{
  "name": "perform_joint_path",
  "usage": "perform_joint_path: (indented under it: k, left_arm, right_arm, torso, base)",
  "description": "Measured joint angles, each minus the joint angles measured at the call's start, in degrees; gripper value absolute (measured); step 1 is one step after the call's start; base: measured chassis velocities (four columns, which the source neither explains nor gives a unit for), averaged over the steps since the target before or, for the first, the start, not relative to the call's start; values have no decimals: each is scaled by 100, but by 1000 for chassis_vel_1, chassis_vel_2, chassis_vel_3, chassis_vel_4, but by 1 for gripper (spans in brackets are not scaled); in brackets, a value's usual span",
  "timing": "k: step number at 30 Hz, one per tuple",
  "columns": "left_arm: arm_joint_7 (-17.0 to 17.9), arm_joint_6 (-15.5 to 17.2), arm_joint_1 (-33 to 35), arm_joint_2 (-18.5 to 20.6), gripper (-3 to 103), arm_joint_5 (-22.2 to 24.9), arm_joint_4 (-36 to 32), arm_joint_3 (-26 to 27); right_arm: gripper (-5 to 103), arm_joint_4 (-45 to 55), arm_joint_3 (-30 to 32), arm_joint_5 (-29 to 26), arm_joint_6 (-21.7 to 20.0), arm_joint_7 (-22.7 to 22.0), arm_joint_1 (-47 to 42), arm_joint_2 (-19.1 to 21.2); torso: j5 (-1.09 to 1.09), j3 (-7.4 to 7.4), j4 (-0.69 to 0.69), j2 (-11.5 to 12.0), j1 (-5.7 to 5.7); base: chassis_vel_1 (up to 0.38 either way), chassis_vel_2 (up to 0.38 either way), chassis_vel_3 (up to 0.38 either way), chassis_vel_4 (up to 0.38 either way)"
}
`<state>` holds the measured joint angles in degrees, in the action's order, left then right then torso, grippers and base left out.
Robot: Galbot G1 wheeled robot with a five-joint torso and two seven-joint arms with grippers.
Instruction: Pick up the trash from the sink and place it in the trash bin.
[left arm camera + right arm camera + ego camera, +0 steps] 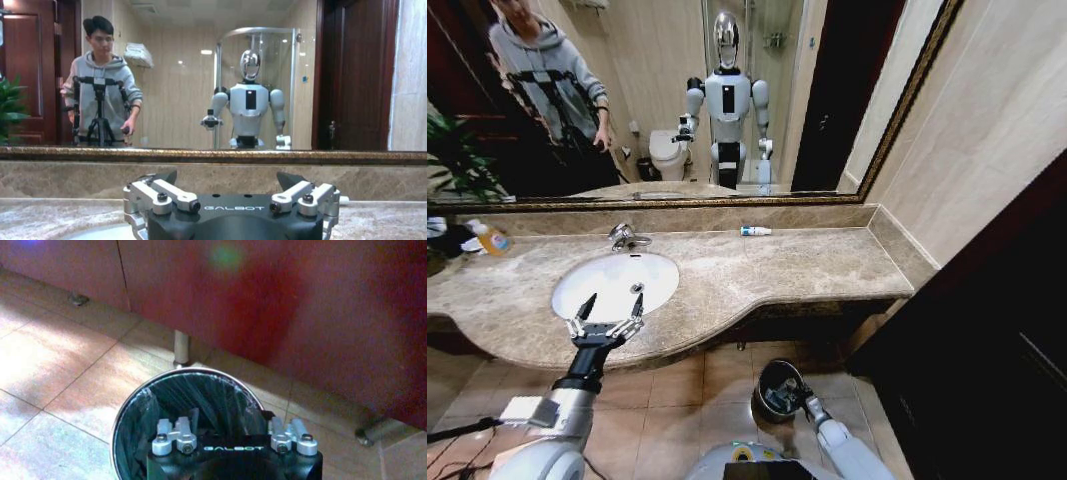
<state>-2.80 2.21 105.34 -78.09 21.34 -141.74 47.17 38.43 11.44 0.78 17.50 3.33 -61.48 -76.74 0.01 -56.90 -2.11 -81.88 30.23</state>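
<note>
Head view shows your left end effector (609,309) spread open over the near rim of the white oval sink (602,278). Your right end effector (233,432) is opening at the small round black trash bin (177,405) low over the floor tiles. One blue-and-white tube (754,231) lies far back on the beige marble tabletop (777,270); likely light and slippery, so pinch across its middle.

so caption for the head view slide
Left gripper open over the sink; right gripper at the trash bin.
</note>
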Motion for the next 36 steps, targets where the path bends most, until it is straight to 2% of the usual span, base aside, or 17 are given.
perform_joint_path:
  k: [1, 4, 6, 8, 9, 12, 19, 23, 36]
  left_arm:
    - [0, 0, 0, 0, 100, 0, 0, 0]
    - [0, 0, 0, 0, 100, 0, 0, 0]
    - [0, 0, 0, 0, 100, 0, 0, 0]
    - [0, 0, 0, 0, 100, 0, 0, 0]
    - [0, 0, 0, 0, 100, 0, 0, 0]
    - [0, 0, 0, 0, 100, 0, 0, 0]
    - [0, 0, 0, 0, 100, 0, 0, 0]
    - [0, 0, 0, 0, 100, 0, 0, 0]
    - [0, 0, 0, 0, 100, 0, 0, 0]
  right_arm:
    - [57, 0, 0, 0, 0, 0, 0, 0]
    - [73, 817, 7, -139, -454, -107, -419, 220]
    - [73, 1019, 25, -158, -499, -170, -523, 271]
    - [84, 1687, 134, -381, -538, -281, -925, 455]
    - [84, 1687, 134, -381, -538, -281, -925, 455]
    - [97, 2399, 405, -720, -602, -326, -1316, 682]
    - [100, 3655, 1187, -1077, -872, -319, -1999, 741]
    - [100, 4532, 1700, -1180, -955, -327, -2482, 597]
    - [100, 6451, 2512, -1460, -1062, -383, -3476, 358]
  torso:
    - [0, 0, 0, 0, 0]
    - [-1, 0, 1, 0, 0]
    - [-1, 0, 0, 0, 0]
    - [-1, 0, 0, 0, -1]
    - [-1, 0, 0, 0, -1]
    - [-1, 1, 0, 0, -1]
    - [-2, 0, 0, 0, 0]
    - [-1, 1, 0, 0, -1]
    - [-1, 1, 0, 0, -1]
  base:
    - [0, 0, 0, 0]
    - [0, 0, 0, 0]
    - [0, 0, 0, 0]
    - [0, 0, 0, 0]
    - [0, 0, 0, 0]
    - [0, 0, 0, 0]
    - [0, 0, 0, 0]
    - [0, 0, 0, 0]
    - [0, 0, 0, 0]
